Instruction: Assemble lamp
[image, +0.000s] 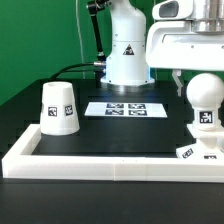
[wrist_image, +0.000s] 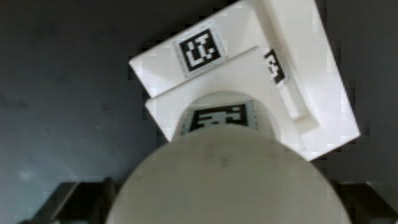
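Observation:
The rounded bulb (image: 203, 100) stands upright on the flat square base (image: 192, 152) at the exterior view's right, by the front rail. My gripper (image: 202, 88) comes down from above and straddles the bulb's round head, one finger (image: 180, 86) against its side. In the wrist view the bulb (wrist_image: 222, 170) fills the space between the dark fingers (wrist_image: 80, 203), its tagged stem resting on the base (wrist_image: 240, 55). The gripper (wrist_image: 222, 208) looks shut on the bulb. The tapered shade (image: 58, 107) stands alone at the exterior view's left.
The marker board (image: 125, 108) lies flat in the middle, in front of the robot's pedestal (image: 127, 55). A long white border rail (image: 100, 160) runs along the front and up the left side.

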